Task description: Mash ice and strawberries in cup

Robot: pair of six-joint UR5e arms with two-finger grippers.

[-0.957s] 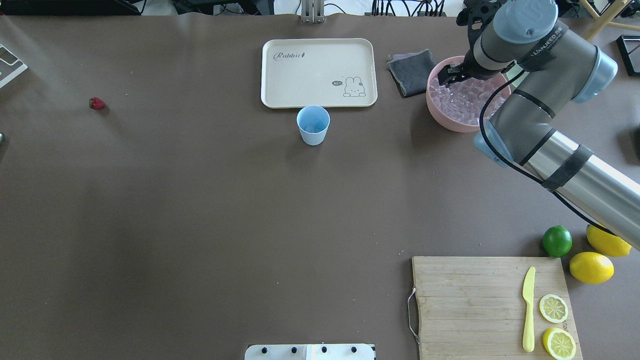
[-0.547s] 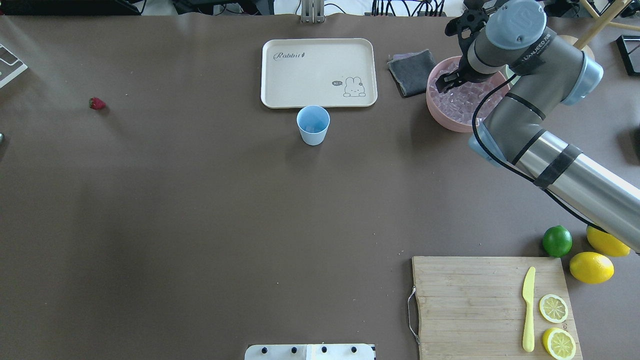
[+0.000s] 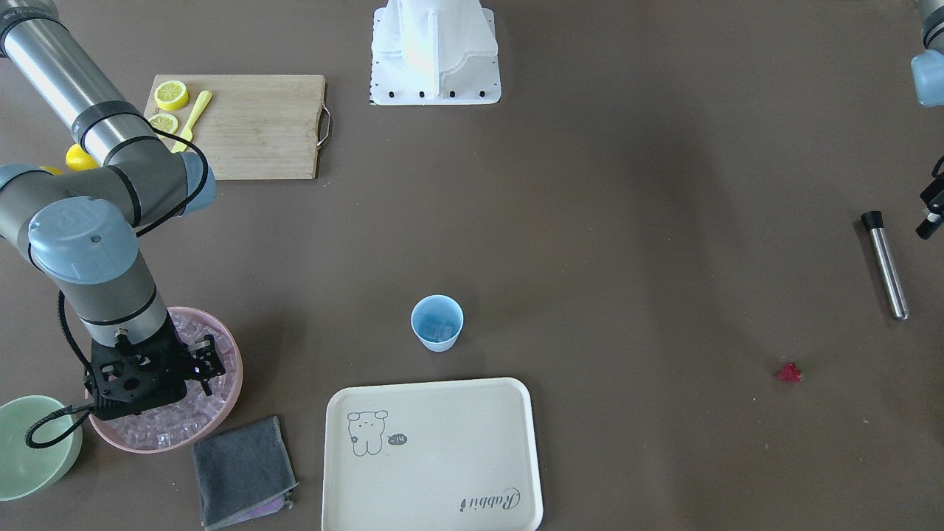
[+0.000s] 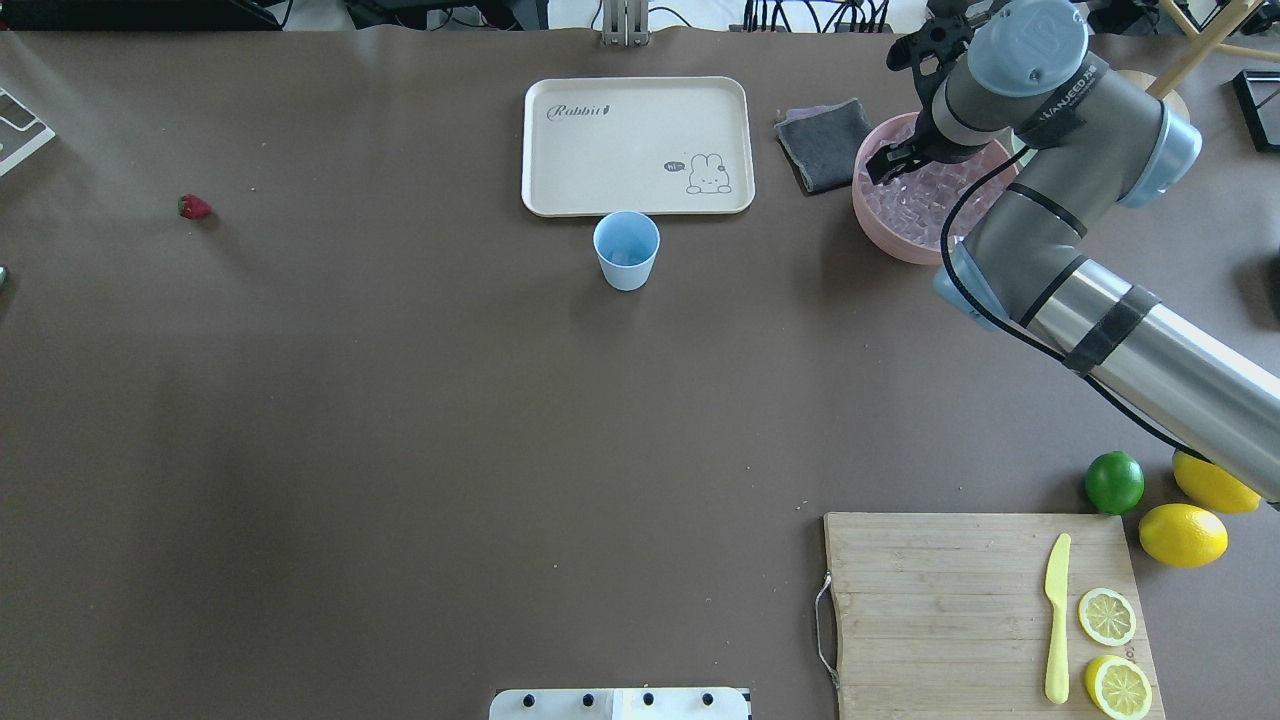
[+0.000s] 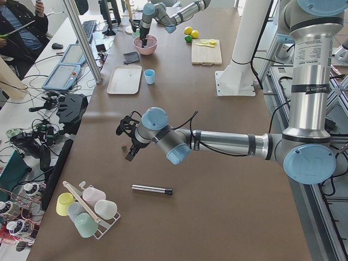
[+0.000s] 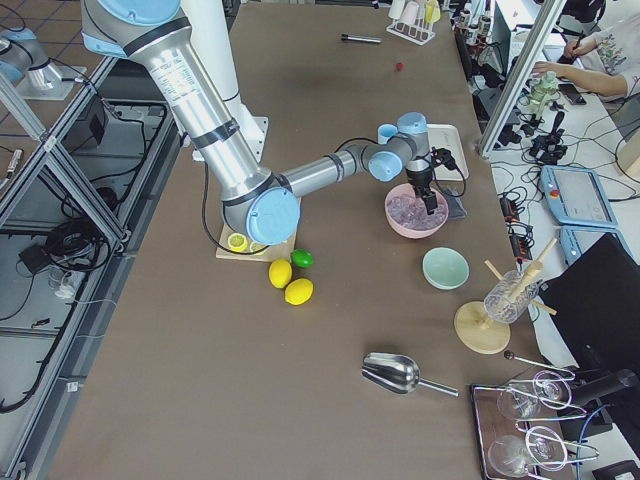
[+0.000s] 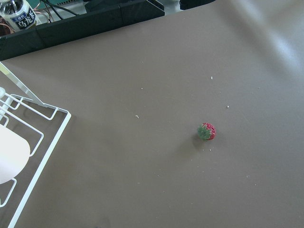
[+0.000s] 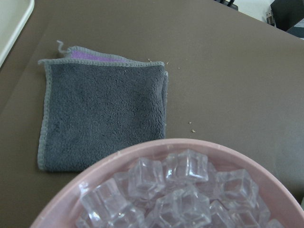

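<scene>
The light-blue cup (image 4: 627, 250) stands upright in front of the tray, with a few ice cubes in it (image 3: 439, 330). Many more ice cubes (image 4: 915, 205) fill the pink bowl (image 4: 880, 225) at the back right. My right gripper (image 4: 883, 162) hangs low over the ice at the bowl's left side and its fingers look apart; I see nothing between them. One small strawberry (image 4: 194, 207) lies alone on the table at the far left. My left gripper (image 3: 931, 214) hovers near the strawberry (image 7: 207, 131); its fingers do not show clearly.
A cream tray (image 4: 637, 145) lies behind the cup, a grey cloth (image 4: 822, 145) next to the pink bowl. A metal muddler (image 3: 885, 265) lies near my left gripper. A cutting board (image 4: 950, 600) with knife and lemon halves, a lime (image 4: 1114, 482) and a green bowl (image 3: 29, 446) are on the right.
My right gripper has moved only slightly over the pink bowl. The cup and the strawberry have not moved.
</scene>
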